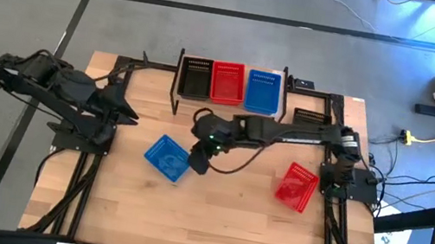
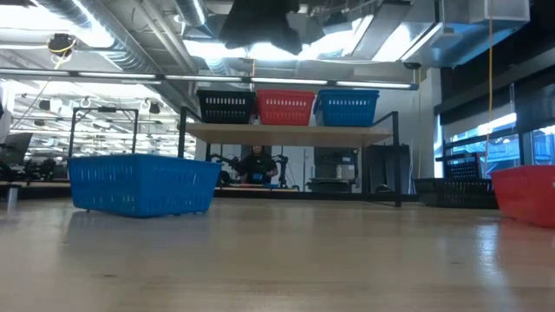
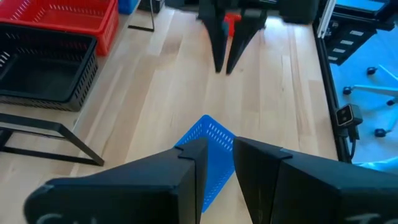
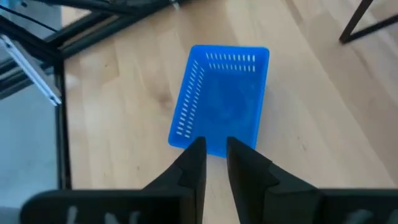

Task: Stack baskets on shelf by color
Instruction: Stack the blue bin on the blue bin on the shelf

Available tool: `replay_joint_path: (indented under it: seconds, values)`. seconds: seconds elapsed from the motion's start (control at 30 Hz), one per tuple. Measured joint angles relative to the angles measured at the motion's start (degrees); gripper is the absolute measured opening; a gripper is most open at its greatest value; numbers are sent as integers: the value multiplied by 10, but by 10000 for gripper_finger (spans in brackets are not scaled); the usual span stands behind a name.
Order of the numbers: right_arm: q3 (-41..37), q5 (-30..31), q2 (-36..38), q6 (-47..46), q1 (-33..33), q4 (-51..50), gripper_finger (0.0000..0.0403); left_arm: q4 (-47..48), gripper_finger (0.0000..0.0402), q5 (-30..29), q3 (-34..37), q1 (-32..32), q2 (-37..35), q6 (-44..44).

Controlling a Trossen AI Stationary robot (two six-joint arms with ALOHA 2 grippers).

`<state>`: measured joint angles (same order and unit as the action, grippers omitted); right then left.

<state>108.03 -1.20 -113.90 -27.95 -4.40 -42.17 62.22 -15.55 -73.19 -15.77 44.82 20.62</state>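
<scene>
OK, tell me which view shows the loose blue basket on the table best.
The right wrist view: the loose blue basket is in the middle of it, seen from above, whole apart from the edge behind the fingers. The high view shows it small, the low view only side-on, and the left wrist view half hidden behind fingers.

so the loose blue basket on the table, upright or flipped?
Upright. The blue basket sits open side up on the table, its empty floor visible from the right wrist view.

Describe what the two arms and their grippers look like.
Both arms are dark, near-black jointed links on black base frames. The left gripper has two broad, flat, matte black fingers. The right gripper has the same wedge-shaped pair, tapering toward the tips. A black cable loops below the right arm.
</scene>
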Motion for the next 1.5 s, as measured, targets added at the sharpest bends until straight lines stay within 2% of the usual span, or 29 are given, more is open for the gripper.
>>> replay_joint_path:
  seconds: [0.13,0.33,0.5,0.6,0.7,0.9,1.1,1.2,1.5]
  values:
    - [0,-3,-30,18,7,-3,72,4,69,0,0,0,0,-1]
    - [0,-19,-64,169,8,18,75,25,69,0,0,0,0,-2]
    - [0,-24,-80,218,8,24,40,29,69,0,0,0,0,-2]
    - [0,-31,-85,210,8,32,18,29,69,0,0,0,0,-2]
    - [0,-39,-90,199,8,31,14,29,69,0,0,0,0,-2]
    - [-1,-48,-105,162,14,20,53,29,69,0,0,0,1,-2]
    - [-1,-26,-114,162,18,38,94,29,69,0,0,0,0,-2]
    - [-1,-16,-117,160,23,42,101,29,69,0,0,0,0,-2]
    - [-1,-15,-132,68,48,57,103,29,69,0,0,0,1,-2]
